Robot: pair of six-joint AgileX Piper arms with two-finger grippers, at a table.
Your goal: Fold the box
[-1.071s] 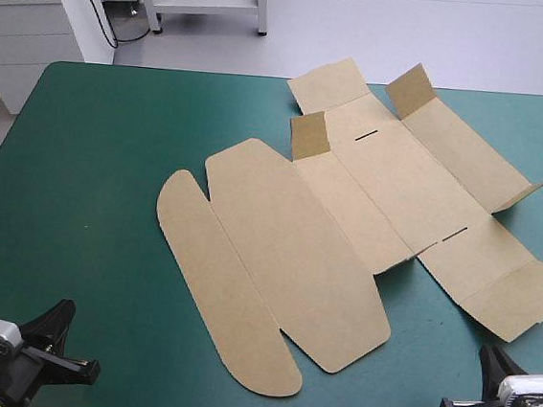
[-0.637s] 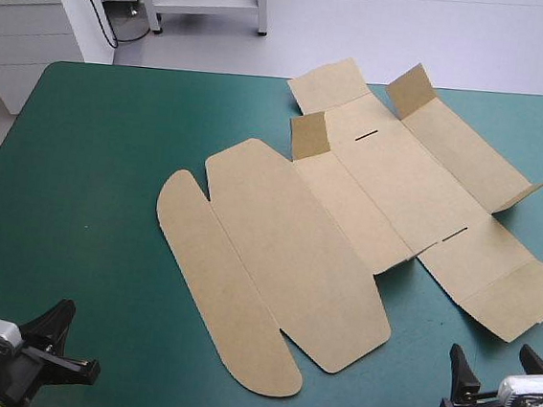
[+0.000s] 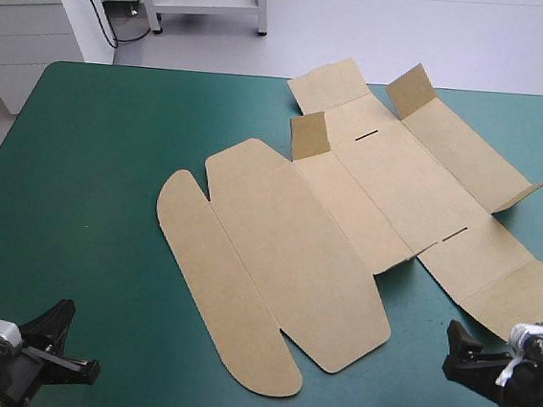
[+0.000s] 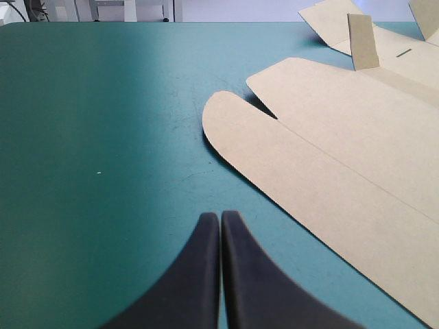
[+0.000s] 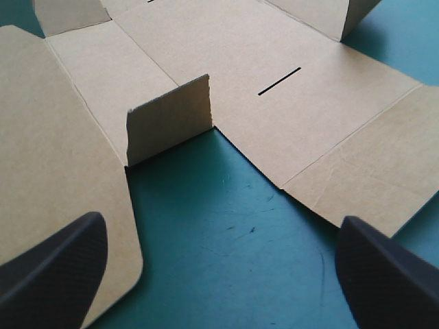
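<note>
Nearly all the task is left for you: the box (image 3: 349, 201) lies flat on the right half of the bench (image 3: 83, 166), with only small tabs (image 3: 309, 135) standing up. Your left hand (image 4: 220, 223) is closed and well apart from the box; your right hand (image 5: 219, 229) is wide and empty, at its near edge.

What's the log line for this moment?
box: mostly flat on table | left gripper: shut, empty, off the box | right gripper: open, empty, facing a raised tab

Right tool (image 5: 221, 221): broad black fingers (image 5: 55, 267), smooth surface
</note>
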